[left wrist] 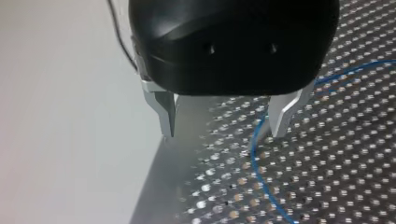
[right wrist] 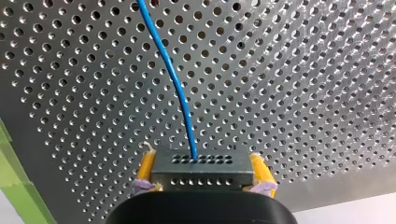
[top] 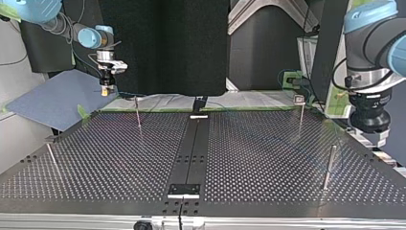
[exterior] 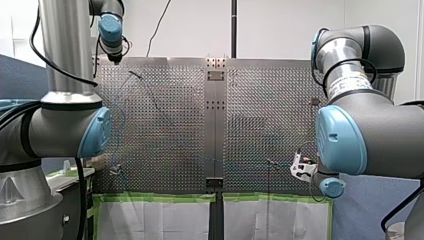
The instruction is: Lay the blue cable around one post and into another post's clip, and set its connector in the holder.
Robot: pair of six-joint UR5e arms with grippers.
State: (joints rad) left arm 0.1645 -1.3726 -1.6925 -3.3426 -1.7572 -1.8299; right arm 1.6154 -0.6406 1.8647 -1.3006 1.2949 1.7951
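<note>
Holding the hard plug (right wrist: 201,179) tight in our right gripper (right wrist: 203,169) seems best; the blue cable (right wrist: 173,84) looks thin, light and bendy. Our left gripper (left wrist: 224,122) has its fingers apart, at the edge of the table (left wrist: 327,177).

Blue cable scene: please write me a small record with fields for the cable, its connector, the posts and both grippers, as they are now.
right gripper: yellow pads, shut on the connector
connector: dark block with rows of holes, held off the table
blue cable: leaves the connector and runs ahead over the table
left gripper: metal fingers open, nothing between them; the cable lies on the table by one finger
posts: upright on the table; whether the cable goes around any cannot be told
</note>
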